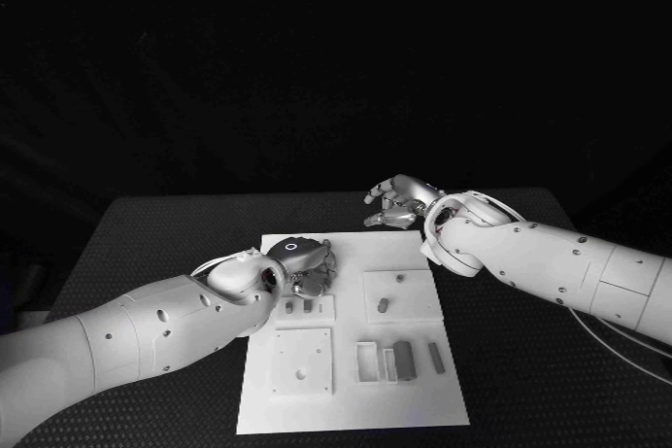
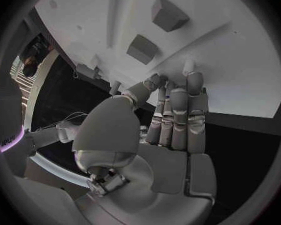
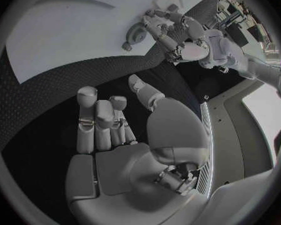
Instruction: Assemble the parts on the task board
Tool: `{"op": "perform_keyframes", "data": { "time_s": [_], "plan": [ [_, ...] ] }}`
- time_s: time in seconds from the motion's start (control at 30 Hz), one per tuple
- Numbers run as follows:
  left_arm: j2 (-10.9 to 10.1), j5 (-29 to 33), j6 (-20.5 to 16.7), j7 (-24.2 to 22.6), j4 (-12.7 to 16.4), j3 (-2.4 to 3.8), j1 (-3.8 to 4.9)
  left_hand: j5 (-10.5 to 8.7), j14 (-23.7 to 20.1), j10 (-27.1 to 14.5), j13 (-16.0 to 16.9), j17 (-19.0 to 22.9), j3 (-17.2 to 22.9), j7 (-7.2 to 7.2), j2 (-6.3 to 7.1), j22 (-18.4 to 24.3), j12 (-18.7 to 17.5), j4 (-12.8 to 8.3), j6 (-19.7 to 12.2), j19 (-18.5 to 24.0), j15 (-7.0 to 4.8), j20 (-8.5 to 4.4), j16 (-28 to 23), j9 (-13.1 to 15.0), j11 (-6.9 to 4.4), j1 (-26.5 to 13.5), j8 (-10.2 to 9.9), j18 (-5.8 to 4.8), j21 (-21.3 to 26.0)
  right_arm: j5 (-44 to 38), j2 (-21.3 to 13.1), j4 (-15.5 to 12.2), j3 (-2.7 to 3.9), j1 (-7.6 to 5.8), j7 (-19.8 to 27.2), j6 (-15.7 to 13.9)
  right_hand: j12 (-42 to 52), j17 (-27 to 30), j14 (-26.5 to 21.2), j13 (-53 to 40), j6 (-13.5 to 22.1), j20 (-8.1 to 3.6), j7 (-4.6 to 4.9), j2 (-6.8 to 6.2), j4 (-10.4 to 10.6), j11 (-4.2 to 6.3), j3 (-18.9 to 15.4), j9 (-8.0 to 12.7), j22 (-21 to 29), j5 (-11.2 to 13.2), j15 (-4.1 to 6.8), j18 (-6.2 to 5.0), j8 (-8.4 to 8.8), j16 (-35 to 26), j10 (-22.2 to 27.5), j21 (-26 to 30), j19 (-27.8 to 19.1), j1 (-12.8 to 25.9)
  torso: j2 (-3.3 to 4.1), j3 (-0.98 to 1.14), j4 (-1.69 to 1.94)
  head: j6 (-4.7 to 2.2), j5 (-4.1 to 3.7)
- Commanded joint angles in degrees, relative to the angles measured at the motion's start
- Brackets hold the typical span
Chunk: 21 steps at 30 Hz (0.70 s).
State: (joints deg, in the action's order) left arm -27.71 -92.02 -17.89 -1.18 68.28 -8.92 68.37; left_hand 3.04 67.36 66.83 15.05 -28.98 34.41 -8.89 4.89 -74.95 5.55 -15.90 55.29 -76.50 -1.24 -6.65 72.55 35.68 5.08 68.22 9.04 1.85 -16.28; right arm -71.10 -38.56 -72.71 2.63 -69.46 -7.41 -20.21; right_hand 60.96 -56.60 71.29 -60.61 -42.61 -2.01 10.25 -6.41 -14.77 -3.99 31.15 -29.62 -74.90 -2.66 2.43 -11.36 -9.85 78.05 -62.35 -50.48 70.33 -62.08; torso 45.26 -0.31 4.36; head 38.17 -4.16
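Assembly appears barely begun: grey parts [image 1: 403, 359] lie loose lower right on the task board [image 1: 420, 409], both the left robot hand [image 1: 306, 269] and right robot hand [image 1: 399, 201] released, grasping nothing.

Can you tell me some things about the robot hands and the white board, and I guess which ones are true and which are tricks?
1. The left robot hand is over the task board. True.
2. The right robot hand is holding a part. False: it holds nothing, with its fingers curled, past the board's far edge.
3. The table is black. True.
4. All the parts are piled in one heap. False: the grey parts sit apart in different places on the board.
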Motion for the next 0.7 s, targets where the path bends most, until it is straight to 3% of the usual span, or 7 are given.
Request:
{"op": "perform_keyframes", "data": {
  "time_s": [0.03, 0.7],
  "plan": [
    [0.29, -0.66, 1.68, 0.34, -0.11, -0.18, -0.32, 0.17, 0.14, 0.36, -0.07, -0.04, 0.46, 0.05, -0.55, -1.40, -0.14, 0.05, 0.34, 0.09, -0.17, -0.29, 0.32, -0.08, 0.01, 0.07, 0.28, 5.12, -0.40, -0.13, 0.01, -0.06, 0.01, 0.03, 0.45, 0.60, 0.26, 0.10, -0.42, 0.06, -0.07, -0.49, 0.35, 0.17, 0.21, 0.02, 0.00, 0.08, -1.07, -0.20, -0.07, -3.64, -0.29, 0.14, 0.39, 0.36, 0.02, 0.55, 0.00, -0.02, 0.03, 0.09, -0.07],
    [0.47, -3.29, 4.78, 1.32, -0.16, -0.21, -0.33, 0.34, -0.20, 1.14, 0.93, 0.18, 0.74, 0.40, -0.11, -1.27, -0.22, -0.13, 1.18, 0.83, -0.47, -0.58, -0.11, -0.70, -0.31, -0.38, 0.92, 4.60, -0.69, -0.12, 0.04, 0.02, 0.01, 0.05, 0.50, 0.62, 0.28, 0.10, -0.41, 0.09, -0.08, -0.49, 0.35, 0.16, 0.25, 0.02, 0.00, 0.09, -1.07, -0.20, -0.07, -3.64, -0.31, 0.14, 0.39, 0.36, 0.02, 0.57, -0.04, -0.02, 0.05, 0.37, -0.17]
  ]
}}
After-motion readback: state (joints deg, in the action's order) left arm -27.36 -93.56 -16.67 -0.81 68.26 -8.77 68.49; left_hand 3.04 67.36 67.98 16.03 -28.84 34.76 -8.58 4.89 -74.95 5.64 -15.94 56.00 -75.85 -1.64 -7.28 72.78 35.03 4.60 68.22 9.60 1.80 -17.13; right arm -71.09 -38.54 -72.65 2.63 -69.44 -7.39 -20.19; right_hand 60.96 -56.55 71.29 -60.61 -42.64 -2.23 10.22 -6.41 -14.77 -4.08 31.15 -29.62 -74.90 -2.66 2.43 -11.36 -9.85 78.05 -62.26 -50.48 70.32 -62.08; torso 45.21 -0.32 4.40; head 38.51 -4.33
